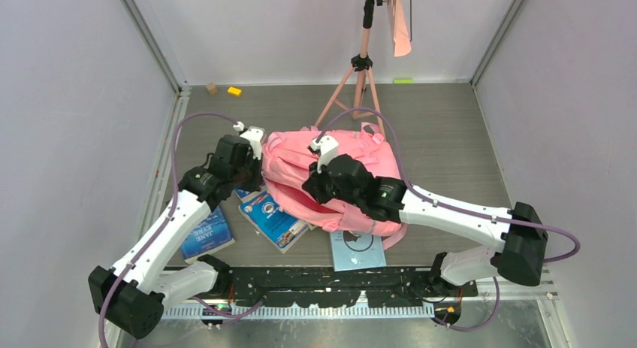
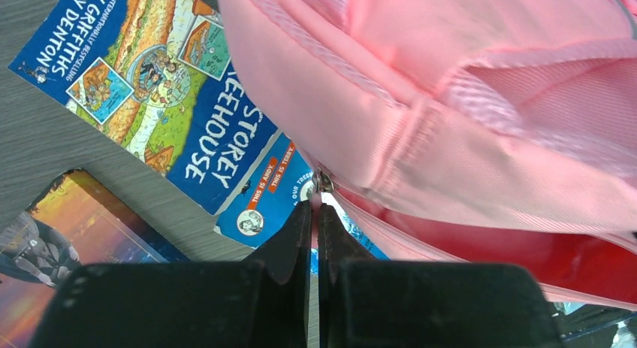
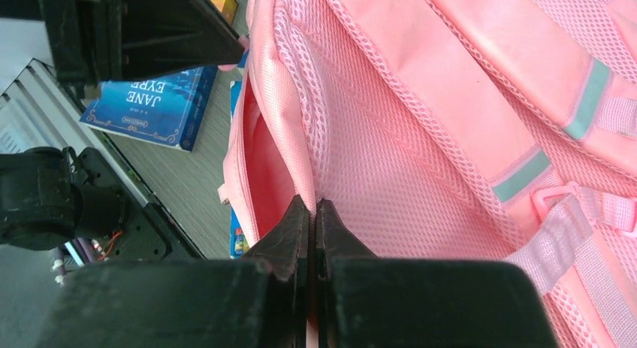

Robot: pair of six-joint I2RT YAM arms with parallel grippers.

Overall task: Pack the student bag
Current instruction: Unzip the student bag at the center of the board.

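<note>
You are looking at a large bright pink fabric backpack (image 1: 300, 175); its mesh back panel (image 3: 421, 175) is showing paler pink netting, with grey-green strips (image 3: 526, 175) on the straps. The lining inside the opening (image 2: 526, 250) is showing red. A dark blue paperback (image 1: 205, 234) is carrying white lettering. A blue illustrated book (image 2: 158, 77) is showing orange and green cartoon panels. A pale blue booklet (image 1: 357, 250) is lying on the grey wood-grain table (image 1: 451, 137). Both arms are showing white links and black joints.
</note>
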